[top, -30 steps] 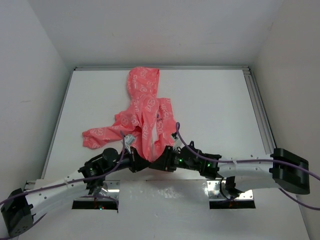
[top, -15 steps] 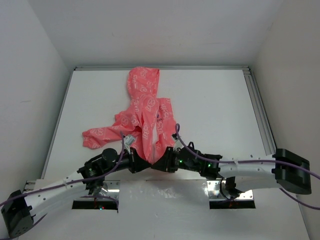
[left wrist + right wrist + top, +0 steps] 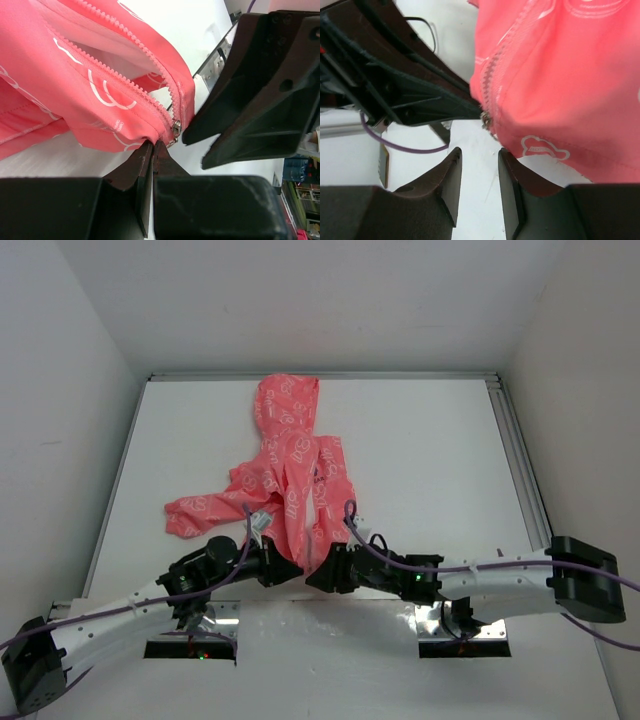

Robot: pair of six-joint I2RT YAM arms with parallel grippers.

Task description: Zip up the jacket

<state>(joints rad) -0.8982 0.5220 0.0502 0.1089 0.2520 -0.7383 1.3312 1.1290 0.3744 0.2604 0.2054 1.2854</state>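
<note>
1. The jacket is lying crumpled on the table, with its hood at the far end and its hem nearest the arms.
2. The left gripper is pinching the hem with its jaws closed, just beside the zipper slider.
3. The right gripper is facing the left gripper with its jaws parted, holding nothing, just short of the zipper slider.

Left arm, right arm: I see white links, black joints, boxy black bases at 7 and 4 o'clock, purple cables. Left gripper, right gripper: dark wedge fingers.
</note>
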